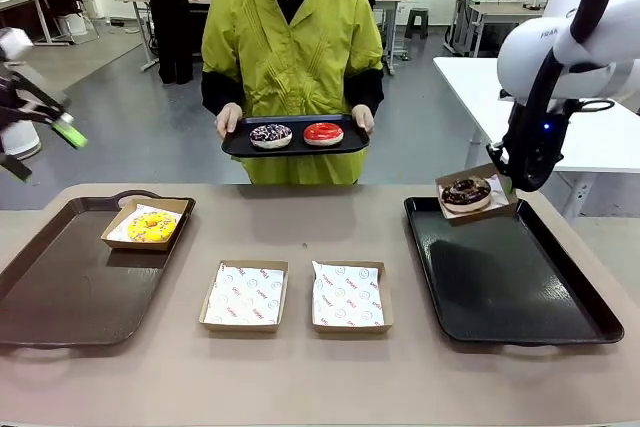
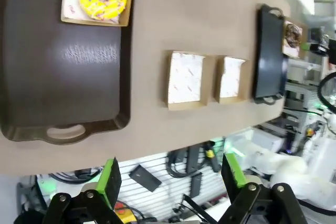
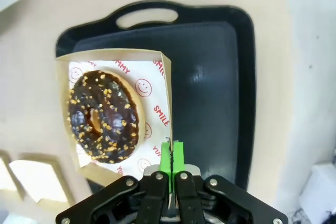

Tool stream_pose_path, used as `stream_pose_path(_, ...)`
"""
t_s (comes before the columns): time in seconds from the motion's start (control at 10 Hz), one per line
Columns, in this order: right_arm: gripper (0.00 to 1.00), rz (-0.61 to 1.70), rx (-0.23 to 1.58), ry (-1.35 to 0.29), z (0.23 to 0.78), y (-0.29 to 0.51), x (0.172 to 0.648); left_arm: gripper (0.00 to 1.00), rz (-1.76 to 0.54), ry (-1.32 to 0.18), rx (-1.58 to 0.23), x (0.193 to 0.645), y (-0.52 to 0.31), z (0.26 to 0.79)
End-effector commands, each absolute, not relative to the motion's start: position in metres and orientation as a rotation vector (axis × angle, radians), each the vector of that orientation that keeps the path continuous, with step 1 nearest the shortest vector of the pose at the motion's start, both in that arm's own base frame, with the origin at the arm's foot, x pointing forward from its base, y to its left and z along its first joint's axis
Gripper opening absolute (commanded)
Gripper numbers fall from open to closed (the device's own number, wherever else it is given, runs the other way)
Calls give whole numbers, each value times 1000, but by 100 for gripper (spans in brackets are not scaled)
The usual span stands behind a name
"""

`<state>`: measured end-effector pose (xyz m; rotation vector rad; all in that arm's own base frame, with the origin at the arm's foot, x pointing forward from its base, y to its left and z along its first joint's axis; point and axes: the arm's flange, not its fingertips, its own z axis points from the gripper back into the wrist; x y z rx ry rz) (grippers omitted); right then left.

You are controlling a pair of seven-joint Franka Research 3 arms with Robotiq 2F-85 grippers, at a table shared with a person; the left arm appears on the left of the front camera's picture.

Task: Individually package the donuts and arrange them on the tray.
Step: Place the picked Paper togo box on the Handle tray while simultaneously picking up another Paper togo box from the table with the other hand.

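One glossy chocolate donut (image 3: 102, 115), orange-flecked, boxed; right jaws pinch box (image 3: 166, 90) wall, left jaws spread.

We read red print on the white paper liner (image 3: 153, 95) of the cardboard box (image 3: 105, 56) under the chocolate donut (image 3: 102, 115): "SMILE", plus the fragments "MMY" and "YU" (smiley faces sit between). The liners in the left empty box (image 1: 245, 294) and right empty box (image 1: 347, 297) carry red print too small to read.
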<state>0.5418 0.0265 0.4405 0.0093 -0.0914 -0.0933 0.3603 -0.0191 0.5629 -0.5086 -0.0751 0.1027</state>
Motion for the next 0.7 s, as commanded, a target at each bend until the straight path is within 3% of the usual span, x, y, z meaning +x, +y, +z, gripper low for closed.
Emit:
stream_pose_path(0.0,1,-57,9,-71,424,24,558,100,117,-97,-351,359,-57,539)
stream_pose_path(0.6,1,-73,7,-35,400,22,561,100,103,-153,-113,389,-180,475)
